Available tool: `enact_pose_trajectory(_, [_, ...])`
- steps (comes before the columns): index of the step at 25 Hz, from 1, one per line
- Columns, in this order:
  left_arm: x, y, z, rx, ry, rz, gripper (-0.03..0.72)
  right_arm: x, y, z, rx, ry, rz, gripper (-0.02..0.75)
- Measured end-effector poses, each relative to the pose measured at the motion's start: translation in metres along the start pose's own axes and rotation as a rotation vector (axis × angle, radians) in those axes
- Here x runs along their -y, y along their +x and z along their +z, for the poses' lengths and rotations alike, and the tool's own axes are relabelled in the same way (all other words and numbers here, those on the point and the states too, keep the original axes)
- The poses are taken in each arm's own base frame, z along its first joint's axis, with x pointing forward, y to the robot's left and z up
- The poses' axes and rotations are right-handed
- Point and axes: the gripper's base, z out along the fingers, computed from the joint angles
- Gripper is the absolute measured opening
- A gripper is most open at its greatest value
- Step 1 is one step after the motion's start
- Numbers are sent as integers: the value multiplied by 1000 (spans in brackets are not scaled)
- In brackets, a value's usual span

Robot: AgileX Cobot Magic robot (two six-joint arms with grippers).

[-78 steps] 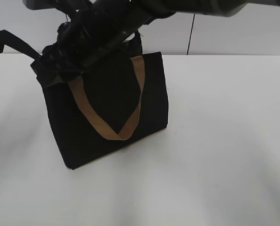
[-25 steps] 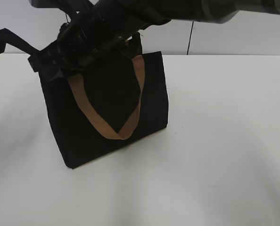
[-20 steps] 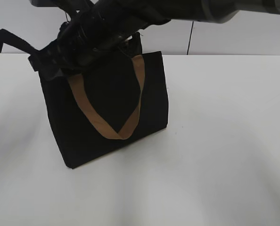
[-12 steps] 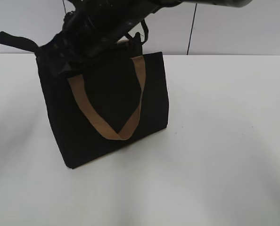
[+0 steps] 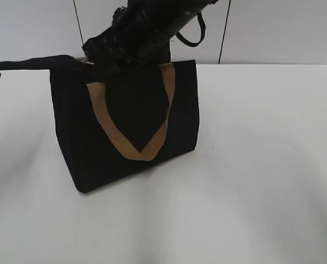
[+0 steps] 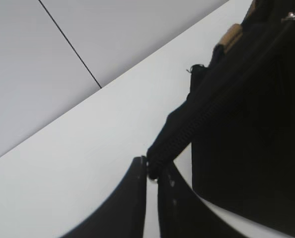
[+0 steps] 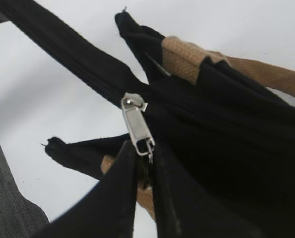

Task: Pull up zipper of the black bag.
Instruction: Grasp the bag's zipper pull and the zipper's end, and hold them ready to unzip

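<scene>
Bag: black bag upright on table, centre-left | left tool clamps zipper tail | right tool pinches silver pull | risk: pull slips if tape slackens.

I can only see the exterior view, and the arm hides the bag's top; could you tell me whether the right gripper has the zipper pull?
Observer: Yes. The right wrist view shows the right gripper shut on the lower end of the silver zipper pull.
Operator: Thank you. What is the left gripper holding?
Observer: The left gripper is pinching the end of the zipper tail, which sticks out past the black bag.
</scene>
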Motion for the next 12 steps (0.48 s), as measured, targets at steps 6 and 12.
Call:
enact_pose_trajectory(6, [-1, 4, 0, -29, -23, 0, 27, 17, 2, -7, -9, 14, 33, 46])
enact_pose_trajectory(12, [-3, 10, 0, -73, -62, -2, 27, 40, 6, -17, -27, 51, 42, 44])
